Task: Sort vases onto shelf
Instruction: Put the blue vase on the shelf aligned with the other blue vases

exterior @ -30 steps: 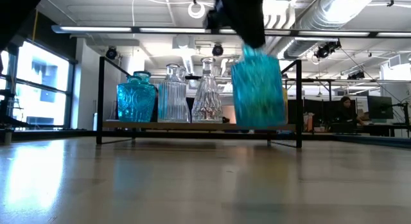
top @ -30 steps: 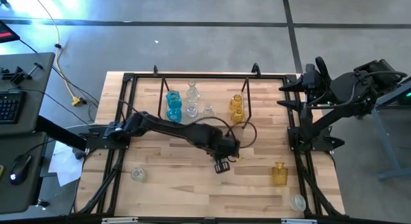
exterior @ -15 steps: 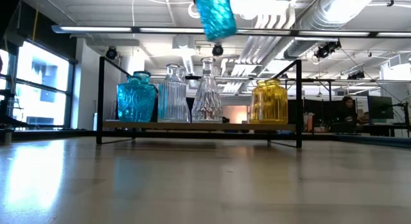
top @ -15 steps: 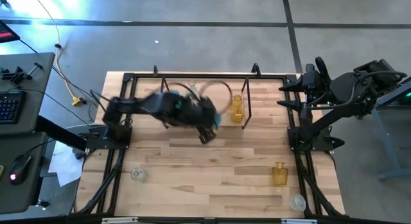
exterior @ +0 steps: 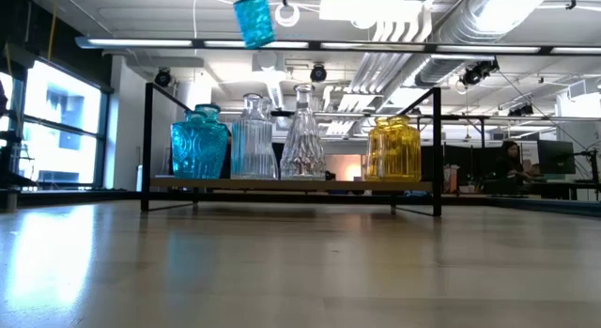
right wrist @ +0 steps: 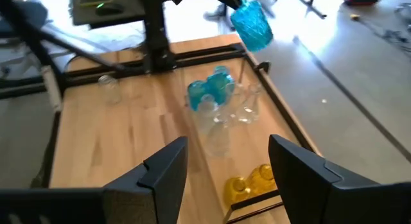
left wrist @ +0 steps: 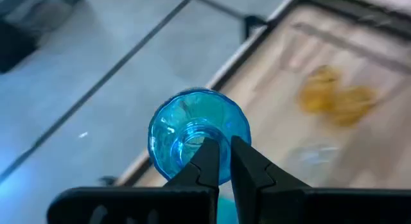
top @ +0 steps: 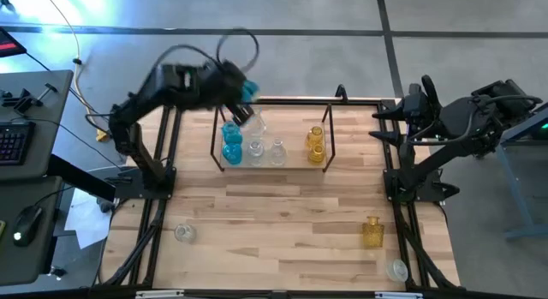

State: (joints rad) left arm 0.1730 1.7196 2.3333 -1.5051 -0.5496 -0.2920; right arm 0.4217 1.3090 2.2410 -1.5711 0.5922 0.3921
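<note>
Clamped on the rim of a blue vase (left wrist: pixel 198 135), the left hand (left wrist: pixel 221 152) carries smooth, breakable glass high above the shelf (top: pixel 272 165), a pinch likely to slip; the right hand (right wrist: pixel 226 161) waits wide.

three blue vases: two on the shelf (top: pixel 272 164) at (top: pixel 231 143), one in the air at (top: pixel 247 91). three amber-yellow ones: two on the shelf (top: pixel 315 144), one on the table (top: pixel 372 232). clear ones: three on the shelf (top: pixel 256 142), two on the table (top: pixel 184 234) (top: pixel 396 270).
</note>
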